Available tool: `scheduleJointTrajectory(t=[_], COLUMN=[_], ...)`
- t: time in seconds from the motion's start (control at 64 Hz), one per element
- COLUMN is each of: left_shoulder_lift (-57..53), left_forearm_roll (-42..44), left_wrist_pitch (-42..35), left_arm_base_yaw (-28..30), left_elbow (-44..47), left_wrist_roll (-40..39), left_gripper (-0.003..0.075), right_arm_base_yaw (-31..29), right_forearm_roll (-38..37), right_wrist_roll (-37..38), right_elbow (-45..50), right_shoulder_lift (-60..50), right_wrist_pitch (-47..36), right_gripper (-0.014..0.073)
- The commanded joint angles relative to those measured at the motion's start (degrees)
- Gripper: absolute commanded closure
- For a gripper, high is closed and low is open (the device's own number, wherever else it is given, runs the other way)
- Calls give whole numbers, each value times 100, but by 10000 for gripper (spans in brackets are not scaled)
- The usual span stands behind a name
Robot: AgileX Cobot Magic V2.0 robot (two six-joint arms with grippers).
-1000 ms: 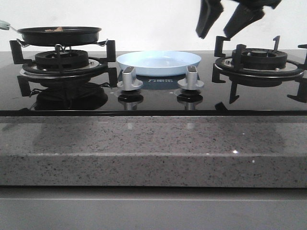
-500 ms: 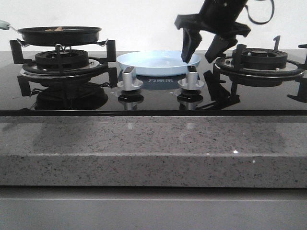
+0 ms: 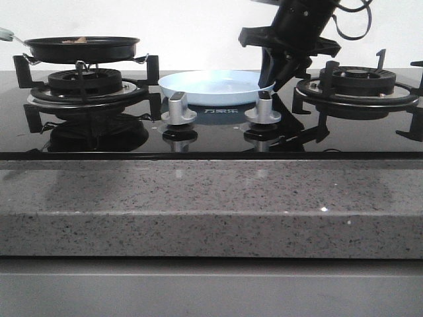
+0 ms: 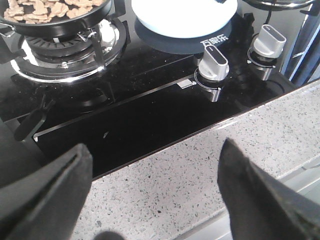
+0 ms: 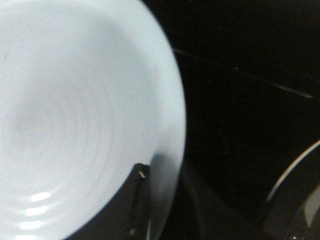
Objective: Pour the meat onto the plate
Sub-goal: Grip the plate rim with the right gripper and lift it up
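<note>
The pale blue plate [image 3: 211, 82] lies on the black hob between the two burners; it also shows in the left wrist view [image 4: 185, 15] and fills the right wrist view [image 5: 75, 100]. My right gripper [image 3: 276, 71] is shut on the plate's right rim, one finger [image 5: 140, 195] lying inside the rim and the other hidden below it. The meat [image 3: 78, 40] is a heap of small reddish-brown pieces [image 4: 50, 10] in the black frying pan [image 3: 82, 49] on the left burner. My left gripper [image 4: 155, 155] is open and empty above the granite counter's front edge.
Two silver knobs [image 3: 177, 105] [image 3: 262, 105] stand just in front of the plate. The right burner grate [image 3: 357, 82] is right beside my right gripper. The speckled granite counter [image 3: 211, 198] runs along the front. The pan's pale handle [image 3: 5, 34] points left.
My right gripper came down from above the right burner to the plate's right rim and closed on it. The plate has shifted slightly left.
</note>
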Motion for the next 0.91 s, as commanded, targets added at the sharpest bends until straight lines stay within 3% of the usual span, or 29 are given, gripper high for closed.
scheduleJointTrajectory(t=[0.0, 0.141, 0.609, 0.75, 0.891], left_shoulder_lift=[31, 31, 31, 31, 31], left_forearm_roll=[-20, -20, 28, 28, 28], left_wrist_pitch=[-400, -400, -400, -400, -400], left_arm_base_yaw=[-43, -43, -43, -43, -43], left_elbow=[-215, -215, -215, -215, -215], left_wrist_roll=[-17, -17, -17, -17, -17], left_gripper=[209, 209, 209, 209, 209], right_arm_base_yaw=[-12, -12, -12, -6, 58], right_forearm_roll=[78, 78, 240, 551, 726], right_wrist_roll=[-73, -73, -12, -90, -352], right_elbow=[-151, -151, -58, 659, 1958], right_shoulder_lift=[-331, -337, -1456, -2067, -2825], right_wrist_pitch=[-38, -50, 233, -43, -648], right_gripper=[554, 667, 659, 661, 661])
